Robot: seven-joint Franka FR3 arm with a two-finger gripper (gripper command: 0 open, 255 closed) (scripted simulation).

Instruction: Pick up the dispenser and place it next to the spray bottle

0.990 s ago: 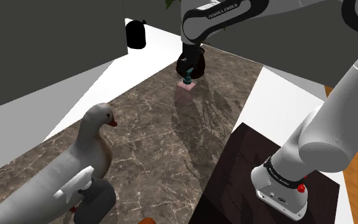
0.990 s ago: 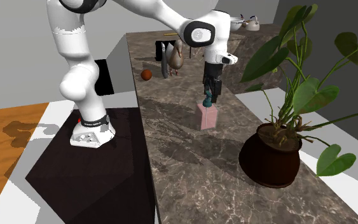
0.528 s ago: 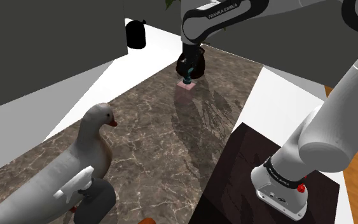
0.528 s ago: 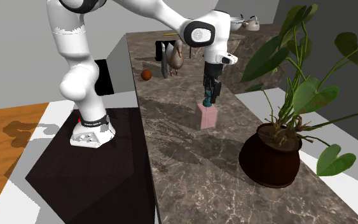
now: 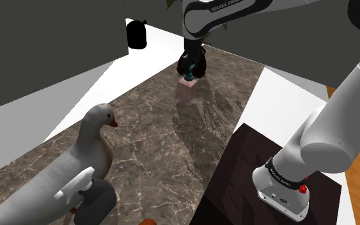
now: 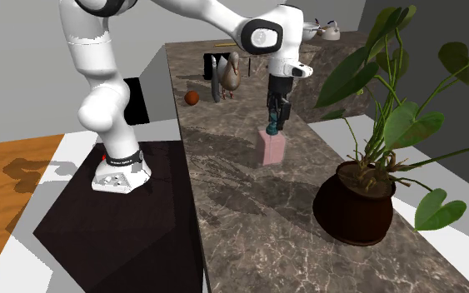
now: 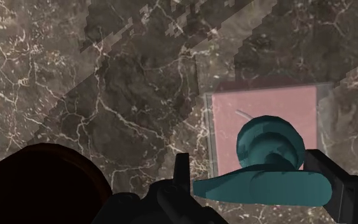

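Dark marble counter (image 5: 153, 128), goose (image 5: 90, 150), spray bottle (image 5: 98, 201), potted plant (image 6: 359, 208)

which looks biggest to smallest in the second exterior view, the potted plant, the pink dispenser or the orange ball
1. potted plant, by far
2. dispenser
3. ball, though it sits farther from the camera, so its true size is unsure

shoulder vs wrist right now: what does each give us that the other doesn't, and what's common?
Shoulder view: the white goose figure and the spray bottle in front of it at that view's lower left, plus the arm's dark stand. Wrist view: the teal pump top seen from above, clasped between the fingers. Both: the pink dispenser, the gripper on it, and the marble counter.
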